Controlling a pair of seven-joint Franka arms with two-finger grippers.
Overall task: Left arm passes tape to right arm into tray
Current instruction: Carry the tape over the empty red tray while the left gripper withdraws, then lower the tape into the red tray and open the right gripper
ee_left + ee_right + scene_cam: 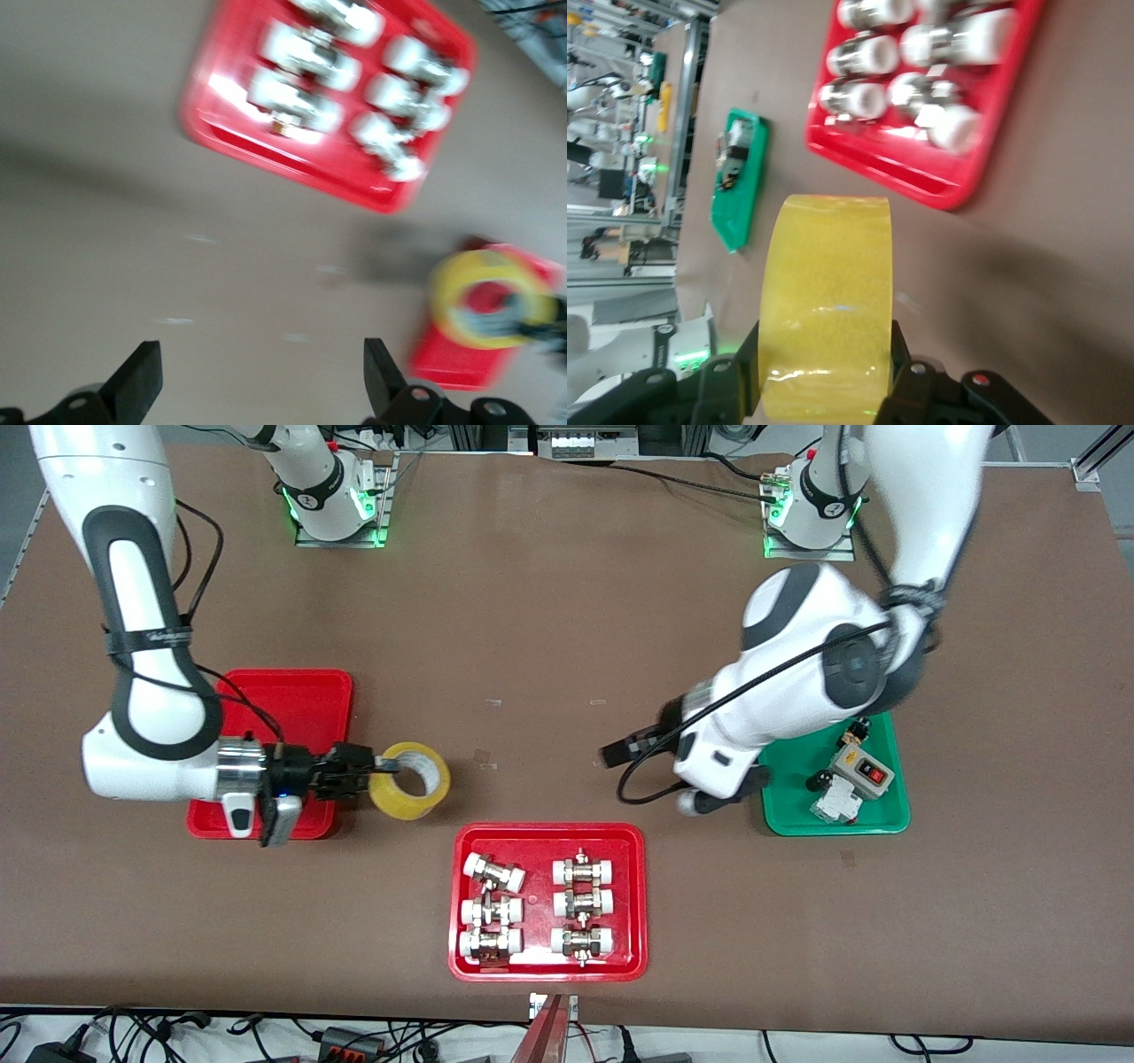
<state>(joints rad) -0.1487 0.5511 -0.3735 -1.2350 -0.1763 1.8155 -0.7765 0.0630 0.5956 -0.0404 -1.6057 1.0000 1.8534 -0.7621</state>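
Right hand (376,764) was clenched on the tape (410,780), pinching the roll's wall. It held the roll in the air, just past the plain red tray's (301,691) rim toward the left arm's end, with the hole facing mostly up toward the front camera. Left hand (616,751) hung released and empty over bare worktop (549,646), well apart from the tape. Between both hands the worktop lay open; the tray with 6 fittings (547,965) sat nearer the front camera.
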